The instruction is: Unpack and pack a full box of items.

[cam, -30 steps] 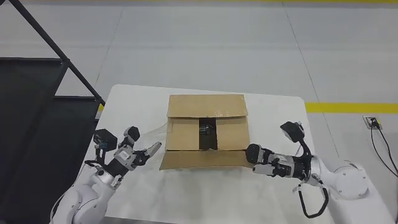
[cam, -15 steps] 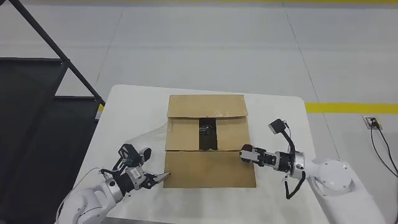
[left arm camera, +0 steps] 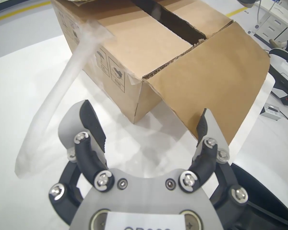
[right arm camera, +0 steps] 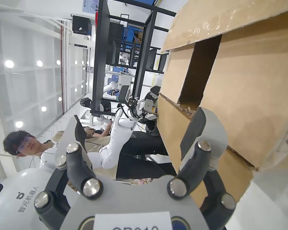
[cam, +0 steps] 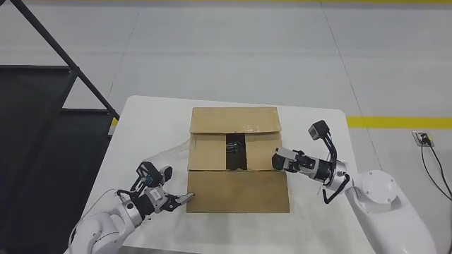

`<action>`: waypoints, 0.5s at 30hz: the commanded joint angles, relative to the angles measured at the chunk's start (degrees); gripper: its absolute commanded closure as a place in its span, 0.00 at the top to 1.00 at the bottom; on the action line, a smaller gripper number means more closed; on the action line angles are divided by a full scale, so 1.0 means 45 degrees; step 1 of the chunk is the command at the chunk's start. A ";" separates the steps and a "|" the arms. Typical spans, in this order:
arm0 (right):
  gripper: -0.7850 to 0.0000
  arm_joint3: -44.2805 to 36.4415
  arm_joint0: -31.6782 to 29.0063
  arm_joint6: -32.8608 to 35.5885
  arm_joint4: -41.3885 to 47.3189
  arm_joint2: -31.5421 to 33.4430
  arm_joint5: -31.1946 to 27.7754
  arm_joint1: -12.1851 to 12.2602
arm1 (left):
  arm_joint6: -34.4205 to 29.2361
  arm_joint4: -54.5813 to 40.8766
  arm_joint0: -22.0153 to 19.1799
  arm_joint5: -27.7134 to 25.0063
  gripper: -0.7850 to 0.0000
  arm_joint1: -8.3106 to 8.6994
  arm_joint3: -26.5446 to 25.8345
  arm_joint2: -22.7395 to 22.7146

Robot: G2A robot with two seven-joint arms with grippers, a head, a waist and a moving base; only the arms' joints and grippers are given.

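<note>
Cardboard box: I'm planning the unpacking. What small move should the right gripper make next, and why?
Probably move the right gripper up to the far flap's right end, to open that flap first: only the near outer flap is open, the far one still leans in over the box, both inner flaps lie flat, and this open gripper sits on the right side.

So the cardboard box (cam: pixel 265 154) is sitting upright around the middle of the white table (cam: pixel 152 137), plain brown. Its long flap at 12 o'clock (cam: pixel 235 120) is still leaning in over the inner flaps, and the one at 6 o'clock (cam: pixel 238 192) is sloping out and down toward the table. The two short inner flaps (cam: pixel 207 154) are lying folded in, leaving a dark slot (cam: pixel 236 156) between them. Something dark is showing in there, can't tell what. A loose strip of clear tape (left arm camera: pixel 62 92) is dangling off the 9 o'clock side, right by some printed handling symbols.
</note>
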 commanded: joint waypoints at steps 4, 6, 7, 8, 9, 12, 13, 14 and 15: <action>1.00 0.0262 0.0323 -0.2341 0.0612 -0.0703 0.1344 -0.0274 | 0.0121 0.0051 0.0104 0.0132 1.00 0.0019 -0.0142 0.0078; 1.00 0.0836 0.0827 -0.3097 0.0798 -0.1093 0.1760 -0.0429 | 0.0169 0.0147 0.0127 0.0172 1.00 0.0035 -0.0205 0.0087; 1.00 0.1134 0.1081 -0.3453 0.0828 -0.1316 0.1955 -0.0512 | 0.0196 0.0164 0.0145 0.0188 1.00 0.0042 -0.0229 0.0089; 1.00 0.1432 0.1351 -0.3776 0.0842 -0.1525 0.2186 -0.0592 | 0.0224 0.0175 0.0157 0.0194 1.00 0.0051 -0.0255 0.0079; 1.00 0.1671 0.1621 -0.4013 0.0790 -0.1730 0.2313 -0.0666 | 0.0261 0.0172 0.0170 0.0213 1.00 0.0058 -0.0270 0.0065; 1.00 0.2470 0.2279 -0.4529 0.0913 -0.2199 0.2604 -0.0877 | 0.0339 0.0142 0.0211 0.0270 1.00 0.0081 -0.0285 0.0023; 1.00 0.2660 0.2461 -0.4780 0.1028 -0.2308 0.2541 -0.0954 | 0.0359 0.0126 0.0227 0.0288 1.00 0.0089 -0.0281 0.0007; 1.00 0.2813 0.2624 -0.4950 0.1192 -0.2397 0.2344 -0.1029 | 0.0384 0.0097 0.0244 0.0284 1.00 0.0097 -0.0268 -0.0002; 1.00 0.2985 0.2753 -0.5077 0.1386 -0.2471 0.2058 -0.1103 | 0.0387 0.0098 0.0255 0.0299 1.00 0.0105 -0.0249 -0.0010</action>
